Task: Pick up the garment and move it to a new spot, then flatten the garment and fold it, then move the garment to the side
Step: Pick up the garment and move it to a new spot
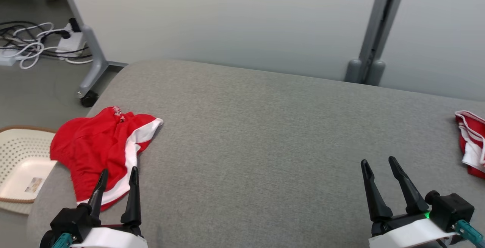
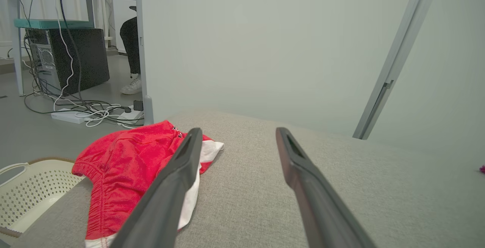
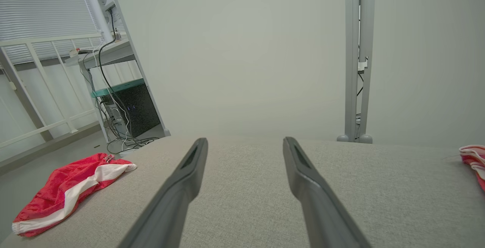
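Now, the red garment (image 1: 94, 145) with its white stripe lies crumpled at the left edge of the grey surface (image 1: 257, 145), above the pale perforated basket (image 1: 22, 153) on the floor. The left end effector (image 1: 119, 170) hovers at the garment's near hem, fingers spread and empty. The right end effector (image 1: 378, 160), equally spread and empty, sits well apart on the right, near a second red-and-white garment (image 1: 471, 142).
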Available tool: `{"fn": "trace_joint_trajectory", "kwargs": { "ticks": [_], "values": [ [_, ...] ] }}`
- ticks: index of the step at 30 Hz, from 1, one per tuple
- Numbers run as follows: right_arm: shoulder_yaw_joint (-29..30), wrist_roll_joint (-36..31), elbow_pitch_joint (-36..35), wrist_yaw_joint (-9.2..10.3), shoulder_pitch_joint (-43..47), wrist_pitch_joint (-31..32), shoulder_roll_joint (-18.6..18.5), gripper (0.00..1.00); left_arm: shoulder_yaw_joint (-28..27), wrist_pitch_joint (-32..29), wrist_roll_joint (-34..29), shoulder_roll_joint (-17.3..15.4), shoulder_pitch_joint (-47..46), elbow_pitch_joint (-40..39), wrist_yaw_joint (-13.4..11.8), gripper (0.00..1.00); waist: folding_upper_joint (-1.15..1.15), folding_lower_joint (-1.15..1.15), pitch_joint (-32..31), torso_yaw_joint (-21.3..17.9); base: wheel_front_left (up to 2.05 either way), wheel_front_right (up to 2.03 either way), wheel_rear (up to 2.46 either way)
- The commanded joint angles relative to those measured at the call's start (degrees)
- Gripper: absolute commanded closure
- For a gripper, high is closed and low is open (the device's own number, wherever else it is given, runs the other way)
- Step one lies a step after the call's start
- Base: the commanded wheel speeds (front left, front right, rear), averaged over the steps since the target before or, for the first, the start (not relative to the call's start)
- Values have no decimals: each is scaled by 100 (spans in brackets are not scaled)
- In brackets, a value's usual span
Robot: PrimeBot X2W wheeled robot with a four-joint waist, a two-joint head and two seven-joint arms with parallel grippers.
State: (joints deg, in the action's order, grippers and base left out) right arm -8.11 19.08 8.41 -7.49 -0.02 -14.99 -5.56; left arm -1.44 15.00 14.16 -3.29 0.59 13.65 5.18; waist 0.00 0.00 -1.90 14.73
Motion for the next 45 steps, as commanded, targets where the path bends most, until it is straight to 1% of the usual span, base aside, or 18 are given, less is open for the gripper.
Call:
{"fn": "trace_joint_trajectory", "kwargs": {
  "ticks": [1, 9, 10, 14, 22, 24, 26, 29, 32, 34, 36, 37, 40, 42, 45],
  "values": [
    [-43, 43, 29, -1, -61, -25, 1, 0, -25, 23, -6, -47, -69, 22, -27, 0, 0, 0, -7, 437, 0, 0, 0],
    [-173, 86, 52, -1, -101, -25, 31, 0, 8, 19, 25, -83, -78, 95, -54, 0, 0, 0, -48, 1163, 0, 0, 0],
    [-173, 86, 52, -1, -101, -25, 31, 0, 8, 19, 25, -83, -78, 95, -54, 0, 0, 0, -48, 1163, 0, 0, 0],
    [-230, 109, 68, -1, -120, -25, 30, 0, 30, 6, 55, -104, -54, 75, -49, 0, 0, 0, -52, 1366, 0, 0, 0],
    [-316, 122, 97, -1, -169, -25, 25, 0, 50, -88, 112, -151, -63, -4, -81, 0, 0, 0, -35, 1381, 0, 0, 0],
    [-339, 136, 89, -1, -164, -25, 14, 0, 82, -223, 100, -237, -214, -45, -49, 0, 0, 0, -24, 1338, 0, 0, 0],
    [-386, 132, 77, -1, -202, -25, -10, 0, 80, -484, 127, -354, -393, -58, -30, 0, 0, 0, 25, 1262, 0, 0, 0],
    [-426, 108, 63, -1, -318, -25, -77, 0, 83, -1064, 197, -615, -873, 16, 30, 0, 0, 0, 196, 1120, 0, 0, 0],
    [-476, 67, 83, -1, -418, -25, -109, 0, 121, -1857, 375, -922, -1462, 296, 110, 0, 0, 0, 404, 953, 0, 0, 0],
    [-529, 55, 95, -1, -537, -25, -135, 0, 79, -2306, 508, -1139, -1864, 559, 132, 0, 0, 0, 553, 794, 0, 0, 0],
    [-572, 54, 114, -1, -635, -25, -148, 0, -14, -2603, 681, -1290, -2266, 854, 161, 0, 0, 0, 697, 632, 0, 0, 0],
    [-606, 53, 128, -1, -673, -26, -156, 0, -12, -2760, 681, -1428, -2406, 1035, 171, 0, 0, 0, 765, 535, 0, 0, 0],
    [-647, 39, 145, -1, -823, -25, -186, 0, -94, -3162, 990, -1599, -2852, 1576, 194, 0, 0, 0, 946, 270, 0, 0, 0],
    [-664, 11, 140, -1, -897, -25, -201, 0, -108, -3373, 1160, -1757, -3097, 1939, 211, 0, 0, 0, 1068, 99, 0, 0, 0],
    [-681, -10, 140, -1, -1014, -25, -241, 0, -121, -3536, 1442, -1883, -3379, 2504, 228, 0, 0, 0, 1242, -131, 0, 0, 0]
  ]
}}
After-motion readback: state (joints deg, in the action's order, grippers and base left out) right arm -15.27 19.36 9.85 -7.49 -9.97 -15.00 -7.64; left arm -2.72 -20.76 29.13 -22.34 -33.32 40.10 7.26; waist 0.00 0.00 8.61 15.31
